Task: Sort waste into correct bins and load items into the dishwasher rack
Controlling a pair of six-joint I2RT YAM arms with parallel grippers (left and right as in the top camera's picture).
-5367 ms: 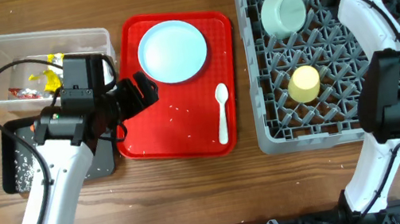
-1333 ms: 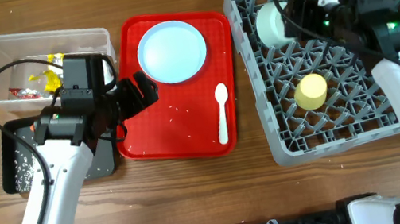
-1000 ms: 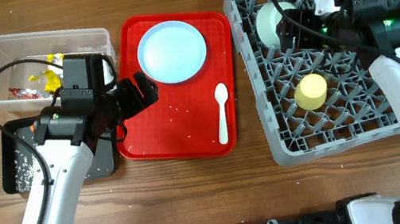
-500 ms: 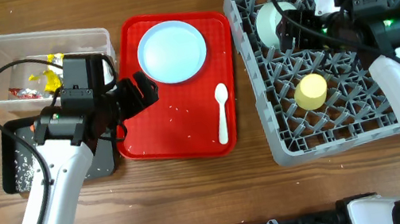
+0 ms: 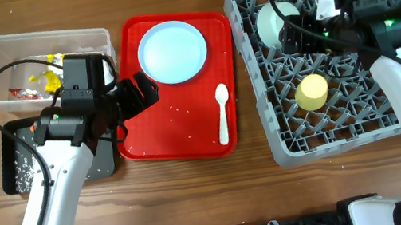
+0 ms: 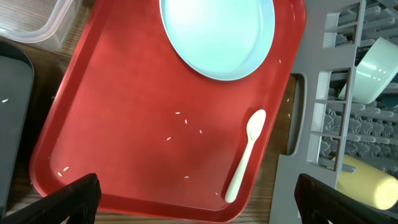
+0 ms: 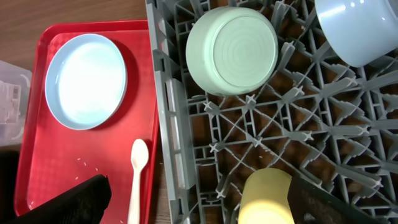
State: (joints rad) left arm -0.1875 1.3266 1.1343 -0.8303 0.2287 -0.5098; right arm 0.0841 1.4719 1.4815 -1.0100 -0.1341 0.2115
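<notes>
White plastic spoon (image 5: 222,114) at right edge of flat red tray (image 5: 179,130), just beside grey pegged rack (image 5: 253,80), long axis near-to-far, bowl end far; left gripper (image 5: 145,90) gaping, empty, spoon to its right; right gripper (image 5: 299,30) gaping, empty, over rack; round light blue plate (image 5: 172,51) beyond

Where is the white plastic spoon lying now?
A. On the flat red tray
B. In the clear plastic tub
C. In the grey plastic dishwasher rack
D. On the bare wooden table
A: the white plastic spoon lies on the flat red tray, apart from the round light blue plate.
</notes>
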